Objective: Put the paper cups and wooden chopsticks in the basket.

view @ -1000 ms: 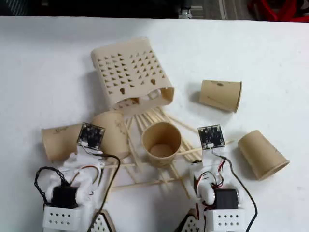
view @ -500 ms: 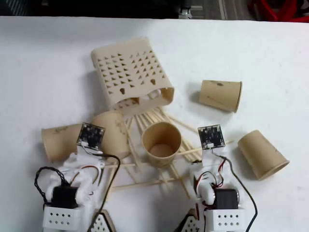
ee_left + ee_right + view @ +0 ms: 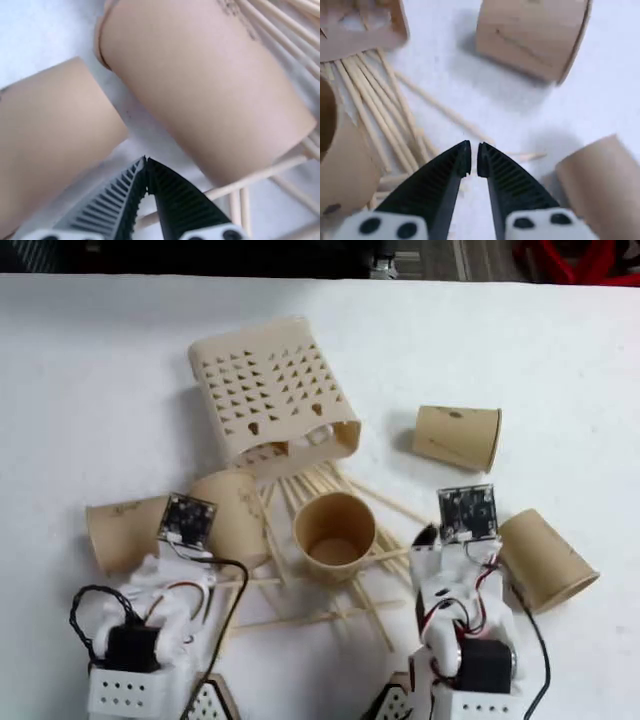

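A perforated beige basket lies on its side at the table's middle back. One paper cup stands upright on a spread of wooden chopsticks. Two cups lie at the left, and two more lie at the right. My left gripper is shut and empty, low between the two left cups. Also shut and empty, my right gripper hangs over bare table beside the chopsticks, between the far right cup and the near one.
The white table has free room at the back and far left. Both arm bases stand at the front edge. Dark and red items lie beyond the table's far edge.
The right arm has swung to the right and slightly forward, away from the upright cup toward the near right cup. The left arm has not moved.
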Tool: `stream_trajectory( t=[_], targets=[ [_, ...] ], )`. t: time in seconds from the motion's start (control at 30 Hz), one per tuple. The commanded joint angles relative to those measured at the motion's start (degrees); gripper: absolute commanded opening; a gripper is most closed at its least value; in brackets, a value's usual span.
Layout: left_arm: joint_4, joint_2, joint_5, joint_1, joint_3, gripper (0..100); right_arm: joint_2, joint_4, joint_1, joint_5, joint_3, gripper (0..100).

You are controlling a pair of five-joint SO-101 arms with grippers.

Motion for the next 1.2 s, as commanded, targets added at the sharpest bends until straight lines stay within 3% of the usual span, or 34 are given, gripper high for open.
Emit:
stream_trajectory(
  t=[0.0,0.1,0.27,0.37,0.57,0.77,1.17],
  targets=[
    [0.3,-0.3,-0.4,-0.6,-5.7,2,0.0,-5.1,0.7,16.2,-8.2,10.7],
    [0.2,-0.4,-0.4,-0.6,-7.4,2,0.2,-8.2,0.0,15.7,-11.8,16.8],
    [0.5,-0.4,-0.4,-0.6,-7.6,2,8.8,-8.9,-6.1,17.4,-20.3,17.6],
    [0.5,-0.4,-1.4,-0.6,-7.5,2,21.1,-8.9,-9.8,17.2,-27.8,17.6],
    [0.2,-0.4,-10.7,-0.6,-5.5,2,50.4,-8.9,-16.6,17.2,-44.2,17.6],
    [0.2,-0.4,-11.2,-0.6,-5.4,2,72.4,-8.9,-19.6,17.2,-56.4,17.6],
    [0.2,-0.4,-11.3,-0.6,-5.3,2,96.0,-23.1,-22.6,17.7,-61.0,17.6]
  ],
)
